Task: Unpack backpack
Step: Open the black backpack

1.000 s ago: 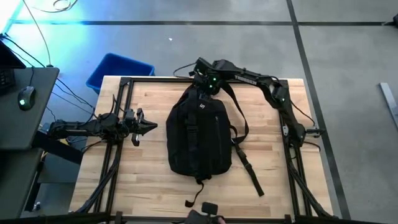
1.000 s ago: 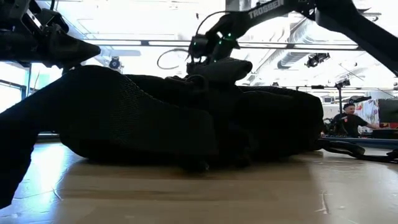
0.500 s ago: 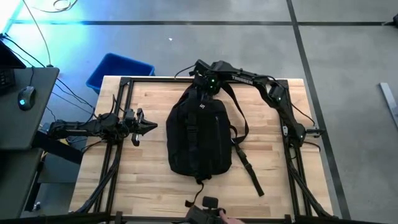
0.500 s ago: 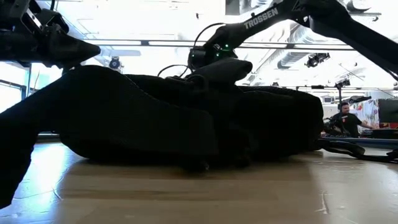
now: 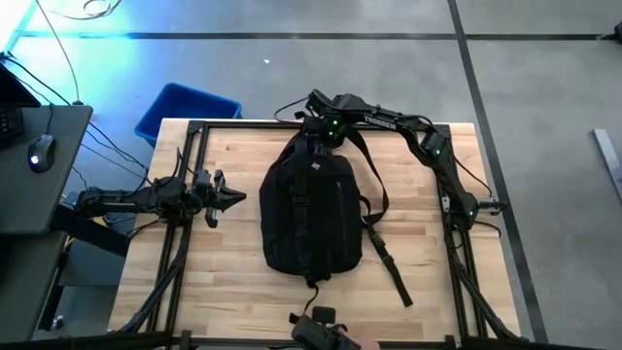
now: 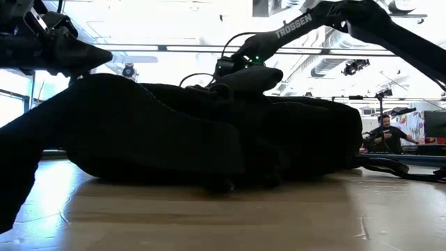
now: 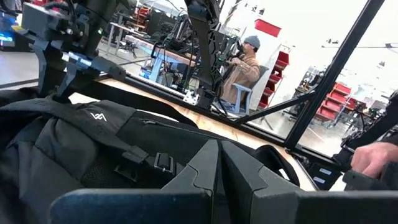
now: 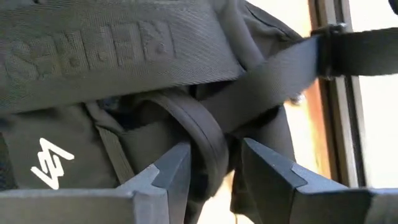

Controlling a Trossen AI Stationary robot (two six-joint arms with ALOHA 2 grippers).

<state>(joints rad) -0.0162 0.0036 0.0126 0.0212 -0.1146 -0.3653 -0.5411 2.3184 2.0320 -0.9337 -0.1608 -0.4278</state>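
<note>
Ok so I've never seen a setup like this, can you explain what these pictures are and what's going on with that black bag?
It's a two-armed robot at a wooden table. One picture looks straight down, one looks level across the tabletop, and two come from cameras on the wrists. A black backpack lies flat in the middle. The right gripper is at the bag's top end, fingers either side of the carry loop, but it isn't gripping it yet. The left gripper waits shut beside the bag, holding nothing. People show in the room behind, and a hand at the table's edge.
</note>
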